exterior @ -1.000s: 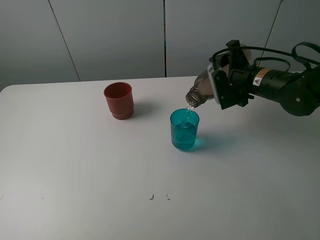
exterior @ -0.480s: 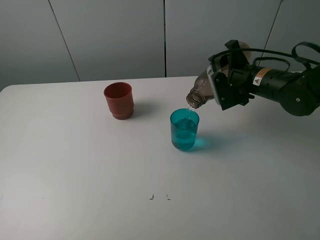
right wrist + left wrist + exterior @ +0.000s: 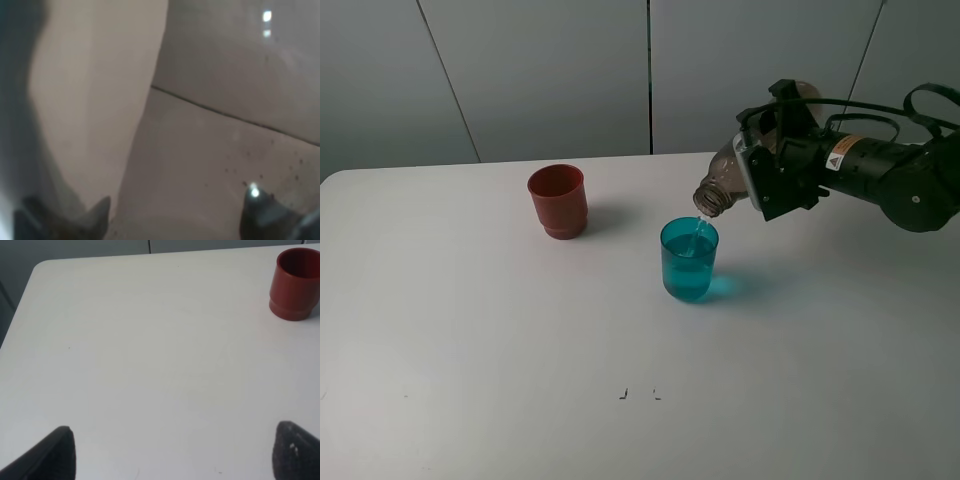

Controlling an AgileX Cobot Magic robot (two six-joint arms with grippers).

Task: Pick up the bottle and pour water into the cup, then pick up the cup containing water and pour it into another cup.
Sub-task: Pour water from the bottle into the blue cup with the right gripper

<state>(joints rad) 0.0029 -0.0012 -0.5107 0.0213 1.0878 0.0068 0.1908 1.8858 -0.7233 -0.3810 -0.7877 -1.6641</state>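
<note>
Found the left gripper (image 3: 177, 455) only in its own wrist view: fingertips (image 3: 60, 452) spread wide, nothing between them, bare white table (image 3: 150, 365) beneath.

Logged the red cup (image 3: 557, 200) upright toward the back of the table, left of centre and well apart from everything else. Seen from the left wrist too.

Logged the teal cup (image 3: 689, 260) upright near the table's middle, right of the red cup and nearer the front, part-filled with water.

Noted the bottle (image 3: 718, 187) held above and just right of the teal cup, tipped steeply, open mouth low over the rim, a thin thread of water between mouth and cup.

Recorded the right gripper (image 3: 767, 180) clamped across the bottle's body, a close brown blur across the right wrist view.
</note>
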